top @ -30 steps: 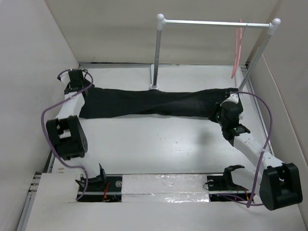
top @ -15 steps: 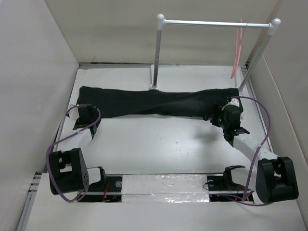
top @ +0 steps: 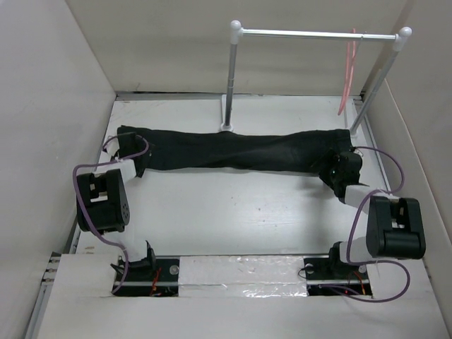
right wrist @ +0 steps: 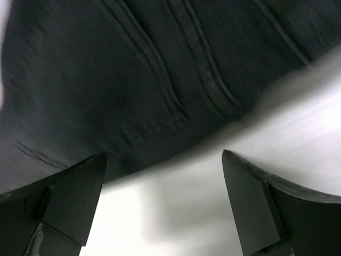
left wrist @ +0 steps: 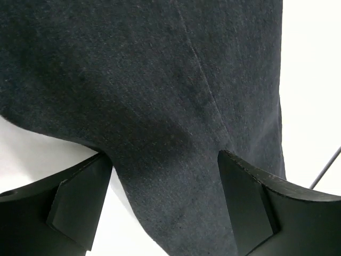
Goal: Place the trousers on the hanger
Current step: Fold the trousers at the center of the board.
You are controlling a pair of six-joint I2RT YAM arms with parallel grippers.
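Note:
The black trousers (top: 226, 150) lie flat across the table's far half, legs to the left and waistband end to the right. The pink hanger (top: 347, 70) hangs from the right end of the rail (top: 304, 33). My left gripper (top: 131, 151) is open low over the trousers' left end. In the left wrist view the fabric (left wrist: 160, 80) fills the space between its fingers (left wrist: 80, 202). My right gripper (top: 332, 164) is open at the right end. Its wrist view shows bare table between the jaws, with the trousers' seamed edge (right wrist: 133, 69) just ahead.
The rail's left post (top: 230, 78) stands behind the trousers' middle and its right post (top: 378, 78) leans at the back right. White walls close in the left, back and right. Purple cables loop from both arms (top: 106, 201).
The right gripper opened and came down to the trousers' right end, and its arm folded back. The left arm drew back from the far left corner, then returned over the left end.

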